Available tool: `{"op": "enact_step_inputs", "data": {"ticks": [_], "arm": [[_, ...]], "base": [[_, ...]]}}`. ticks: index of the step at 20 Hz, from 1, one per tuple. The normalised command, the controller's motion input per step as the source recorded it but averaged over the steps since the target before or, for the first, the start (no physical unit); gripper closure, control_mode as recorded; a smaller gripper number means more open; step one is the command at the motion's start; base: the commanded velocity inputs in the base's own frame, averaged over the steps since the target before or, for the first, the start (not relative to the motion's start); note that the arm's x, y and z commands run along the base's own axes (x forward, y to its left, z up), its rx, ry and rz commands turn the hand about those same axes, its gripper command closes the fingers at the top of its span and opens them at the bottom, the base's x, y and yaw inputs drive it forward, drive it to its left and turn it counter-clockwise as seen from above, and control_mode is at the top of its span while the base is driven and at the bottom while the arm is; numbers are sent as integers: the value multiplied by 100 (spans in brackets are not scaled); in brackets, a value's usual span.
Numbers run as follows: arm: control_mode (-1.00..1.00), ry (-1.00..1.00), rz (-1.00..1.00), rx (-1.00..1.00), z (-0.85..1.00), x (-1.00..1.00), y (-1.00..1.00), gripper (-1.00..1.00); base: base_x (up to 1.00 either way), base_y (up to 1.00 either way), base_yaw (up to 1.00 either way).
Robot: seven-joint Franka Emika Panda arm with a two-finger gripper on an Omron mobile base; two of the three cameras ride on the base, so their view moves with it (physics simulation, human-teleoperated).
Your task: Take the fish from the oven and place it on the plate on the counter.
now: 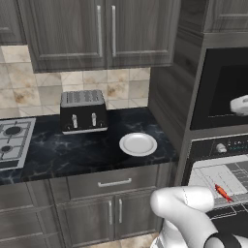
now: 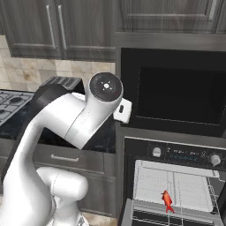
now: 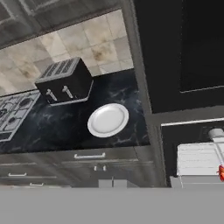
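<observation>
One fish (image 2: 167, 200) lies on the oven (image 2: 176, 152) rack below the clenched gripper; plate (image 1: 138, 144) bare; left base view adds toaster (image 1: 83, 111).

- One fish (image 2: 167, 201), red-orange, lying on the rack tray (image 2: 176, 185).
- One plate (image 1: 138, 144), round and white, on the counter (image 1: 72, 150).
- One toaster (image 1: 83, 112), black with two front levers.
- One oven (image 2: 176, 176), with two round knobs on its control strip (image 2: 185, 154) in the right base view.
- One black glass-fronted unit (image 2: 172, 92) above the oven.
- One gas hob (image 1: 12, 140); two burners show clearly in the left base view, and there may be more past the frame edge.
- Two upper cabinet doors (image 1: 106, 29) with long handles over the toaster.
- One drawer (image 1: 114, 183) below the plate, with two lower doors (image 1: 116, 213) beneath it.
</observation>
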Motion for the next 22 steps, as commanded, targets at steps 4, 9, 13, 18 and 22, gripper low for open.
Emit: {"op": "enact_step_inputs", "data": {"ticks": [4, 9, 13, 18, 22], "arm": [[-100, 0, 22, -45, -34, -5, -3, -100], [-100, 7, 17, -25, -46, -25, -27, -100], [-100, 15, 4, -7, -58, -30, -37, -100], [-100, 12, 0, 0, -78, -18, -50, -100], [-100, 17, 0, 0, -81, 0, -44, -100]], "base": [[0, 0, 0], [0, 0, 0], [0, 0, 0], [0, 0, 0], [0, 0, 0]]}}
